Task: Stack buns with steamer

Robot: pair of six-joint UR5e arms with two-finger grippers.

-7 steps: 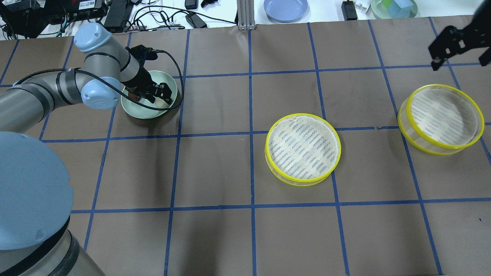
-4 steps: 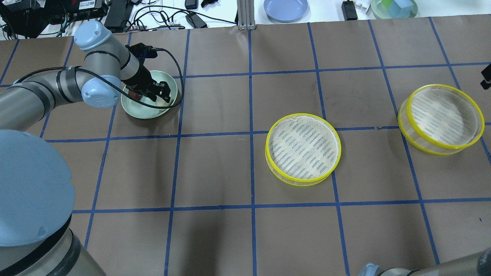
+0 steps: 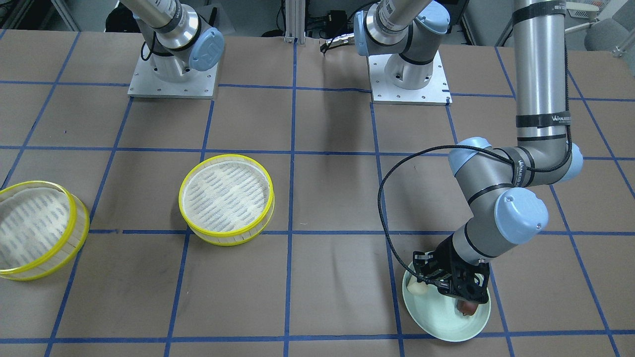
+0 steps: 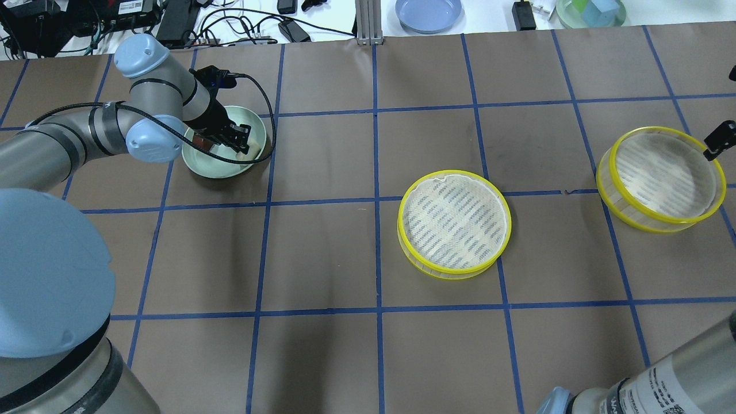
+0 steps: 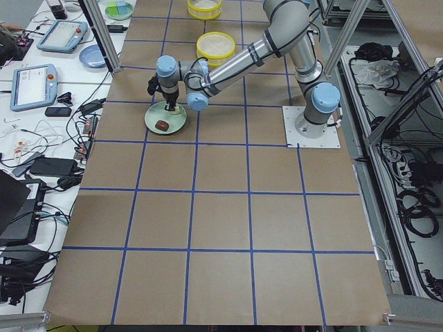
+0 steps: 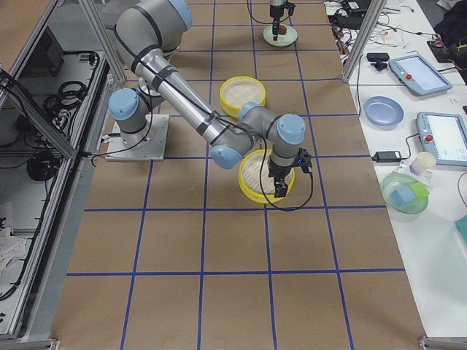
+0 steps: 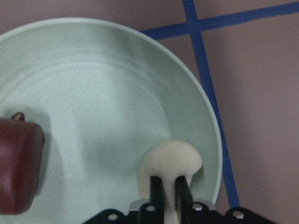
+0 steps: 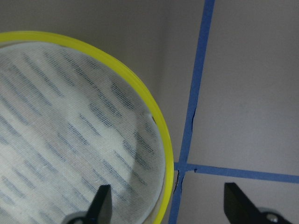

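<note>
Brown paper table (image 4: 322,253) with a blue tape grid, cables (image 4: 241,23) beyond its far edge, and there's action on two fronts. At the pale green plate (image 7: 103,84) the left gripper (image 7: 169,183) is down in the dish, fingers drawn in narrow and pinching the cream-white bun (image 7: 174,158) right beside the plate's rim. The soft dough bulges around the fingers, so that reads as a real hold, taken low on the lump where it is less likely to squirt free. The dark reddish-brown bun (image 7: 18,163) sits apart on the other side of the same plate, untouched. Both steamer pieces are bare. The centre tier (image 4: 454,224) lies mid-table, well apart from the plate, and the end tier (image 4: 661,172) sits out at the robot's right. There the right gripper (image 8: 168,205) hangs spread wide, one finger over the slotted floor and the other outside, the yellow rim (image 8: 162,133) between them. I'd say it is lined up to clamp the wall so that tier can be carried and stacked. My read is that the first bun is about to be lifted and nothing is loaded yet. The risk is crushing that bun or dragging the plate.
</note>
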